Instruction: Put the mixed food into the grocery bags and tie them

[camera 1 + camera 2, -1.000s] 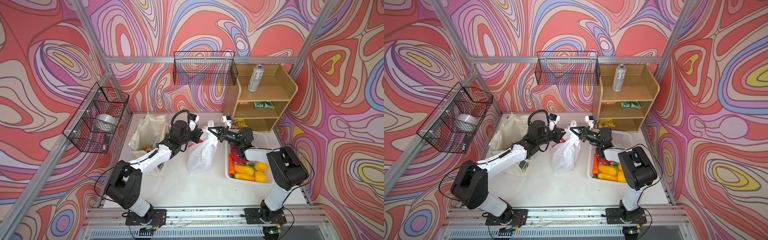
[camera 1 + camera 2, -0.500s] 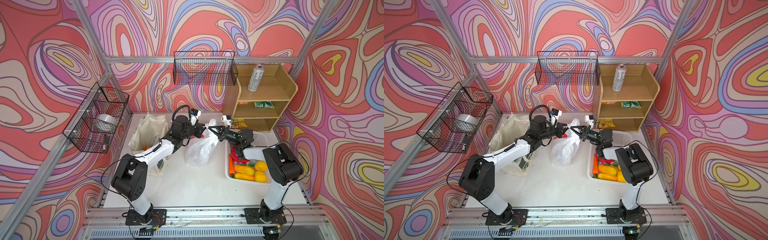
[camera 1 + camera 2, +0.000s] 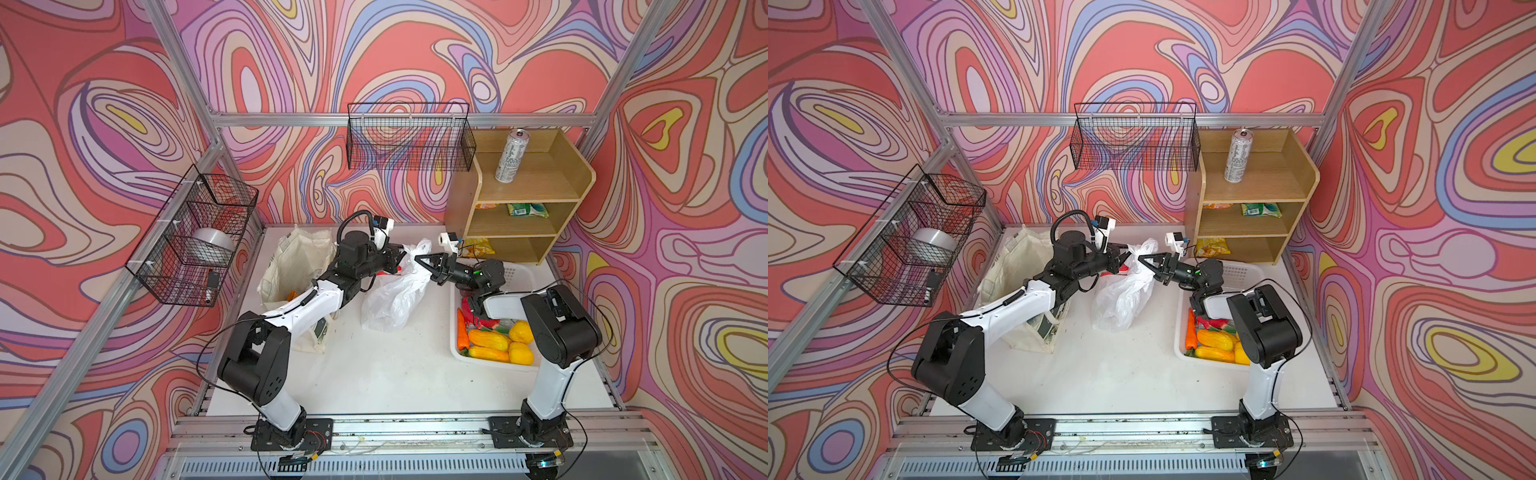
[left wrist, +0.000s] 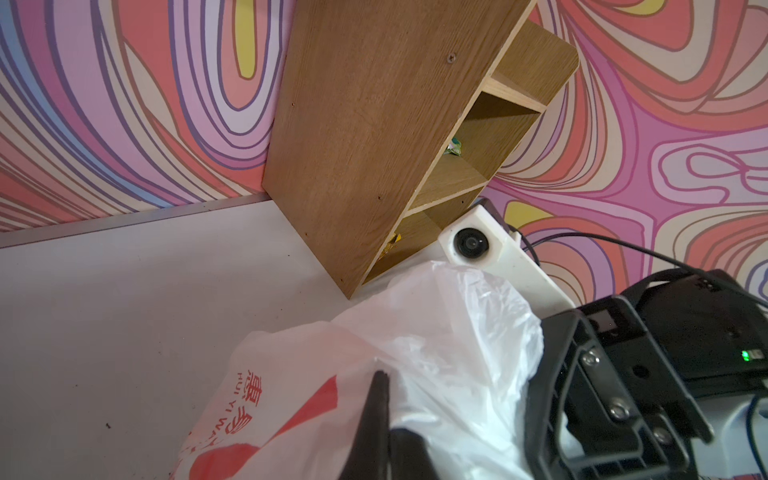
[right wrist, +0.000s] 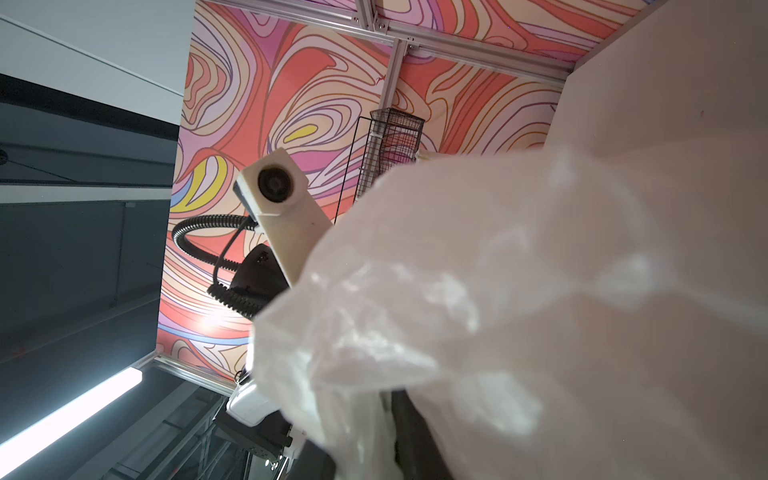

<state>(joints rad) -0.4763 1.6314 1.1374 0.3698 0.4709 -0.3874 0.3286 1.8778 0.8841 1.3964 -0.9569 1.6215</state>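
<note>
**Obs. 1:** Left gripper (image 3: 400, 262), what state?

**Obs. 2:** Closed. It pinches a fold of the white plastic bag (image 3: 392, 299) at the upper edge, on the side with the red print. In the left wrist view its dark fingers (image 4: 376, 399) sit pressed together, with film bunched around them.

**Obs. 1:** And the right gripper (image 3: 424, 270)?

**Obs. 2:** It meets the bag's top from the opposite side. Its jaws stand parted in both top views, and film lies against them. The bag (image 5: 498, 291) fills most of the right wrist view and hides the fingertips. Whether any film is caught between them cannot be told.

**Obs. 1:** Where does the bag sit?

**Obs. 2:** On the white table (image 3: 395, 382), mid-field, between the cream canvas tote (image 3: 297, 257) and the white basket (image 3: 515, 272). Its top is drawn up between the two grippers and its body slumps on the table. The contents cannot be made out.

**Obs. 1:** The food?

**Obs. 2:** An orange carrot (image 3: 462, 332) and yellow vegetables (image 3: 488, 338) lie in the basket, beside the right arm. A silver can (image 3: 512, 156) stands upright on top of the wooden shelf (image 3: 540, 183). A green packet (image 3: 527, 209) lies on the middle tier. A yellow packet (image 3: 478, 247) lies at the mouth of the lowest tier, near the right gripper's wrist camera.
</note>
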